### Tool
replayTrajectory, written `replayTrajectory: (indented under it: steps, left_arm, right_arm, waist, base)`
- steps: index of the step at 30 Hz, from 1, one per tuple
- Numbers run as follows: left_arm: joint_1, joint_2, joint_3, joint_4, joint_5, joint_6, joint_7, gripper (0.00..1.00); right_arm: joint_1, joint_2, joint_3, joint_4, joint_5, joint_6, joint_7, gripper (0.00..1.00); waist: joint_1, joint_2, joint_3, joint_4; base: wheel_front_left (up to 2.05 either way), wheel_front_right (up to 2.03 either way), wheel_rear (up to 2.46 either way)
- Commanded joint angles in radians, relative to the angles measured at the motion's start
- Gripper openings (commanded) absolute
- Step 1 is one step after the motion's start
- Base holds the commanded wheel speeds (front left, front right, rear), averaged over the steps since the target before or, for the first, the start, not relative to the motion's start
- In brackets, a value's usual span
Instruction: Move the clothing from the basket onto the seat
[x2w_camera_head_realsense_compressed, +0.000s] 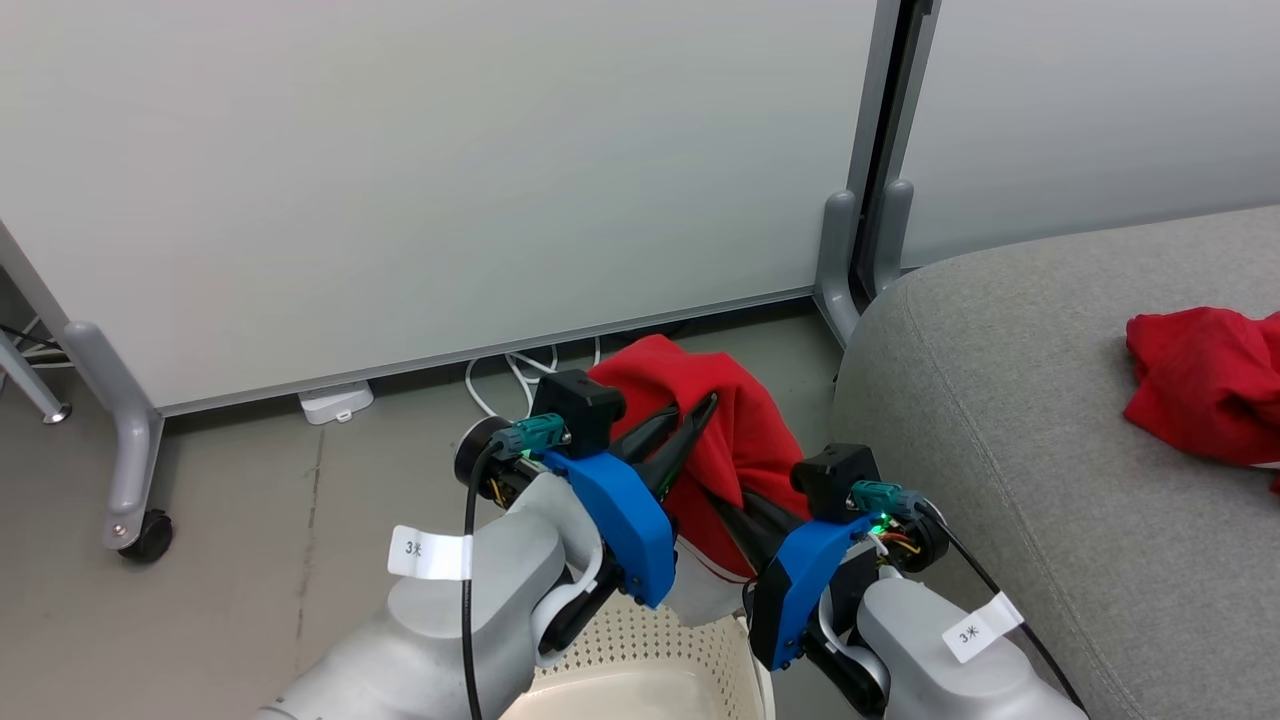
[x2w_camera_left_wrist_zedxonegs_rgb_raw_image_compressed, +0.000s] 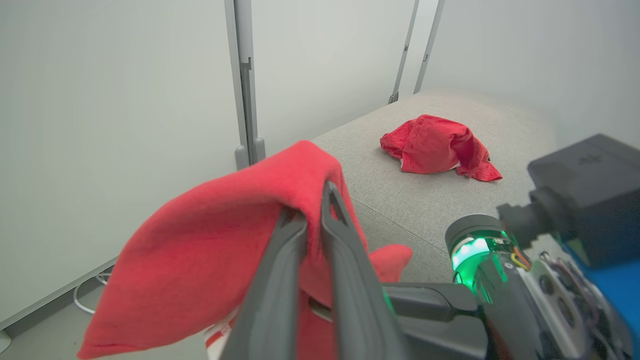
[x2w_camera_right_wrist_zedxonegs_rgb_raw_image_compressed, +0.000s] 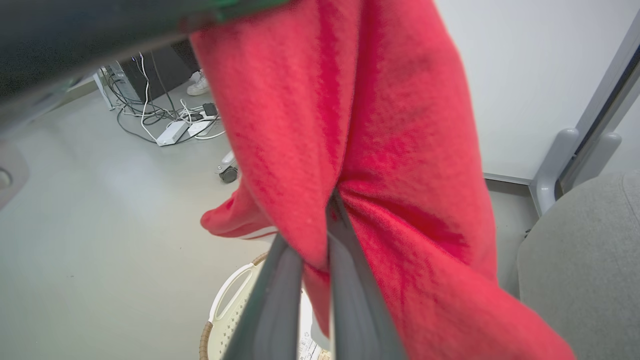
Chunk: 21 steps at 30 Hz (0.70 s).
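- While both arms are raised over the basket (x2w_camera_head_realsense_compressed: 655, 655), one red garment (x2w_camera_head_realsense_compressed: 735, 410) hangs draped between them, beside the seat (x2w_camera_head_realsense_compressed: 1040, 420).
- Left gripper (x2w_camera_head_realsense_compressed: 692, 420): fingers pinched together on an upper fold of this garment.
- Right gripper (x2w_camera_head_realsense_compressed: 728, 508): fingers clamped on the same garment lower down, tips buried in cloth.
- White striping at the hem suggests the shorts, but the folds hide too much to confirm.
- Second red garment (x2w_camera_head_realsense_compressed: 1205, 385) lies crumpled on the seat, well apart from the basket.
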Motion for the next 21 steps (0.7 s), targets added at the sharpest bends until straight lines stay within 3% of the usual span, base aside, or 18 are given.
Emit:
replayTrajectory:
  steps: [1, 20, 21]
  left_arm:
    - [0.001, 0.004, 0.005, -0.001, -0.002, -0.001, -0.008, 0.00]
    - [0.005, 0.005, 0.004, 0.008, 0.001, -0.001, -0.008, 0.00]
    - [0.003, 0.006, 0.015, 0.006, 0.009, -0.001, -0.008, 0.33]
  right_arm:
    - [-0.007, -0.003, 0.004, 0.008, 0.007, 0.000, -0.006, 0.00]
    - [-0.023, -0.003, 0.022, 0.022, 0.010, 0.000, -0.014, 0.00]
    - [-0.023, -0.003, 0.020, 0.024, 0.009, 0.000, -0.015, 0.00]
  waist:
    - [0.0000, 0.0000, 0.000, -0.001]
    - [0.0000, 0.0000, 0.001, -0.005]
    - [0.0000, 0.0000, 0.001, -0.004]
  base:
    - [0.00, 0.00, 0.00]
    - [0.00, 0.00, 0.00]
    - [0.00, 0.00, 0.00]
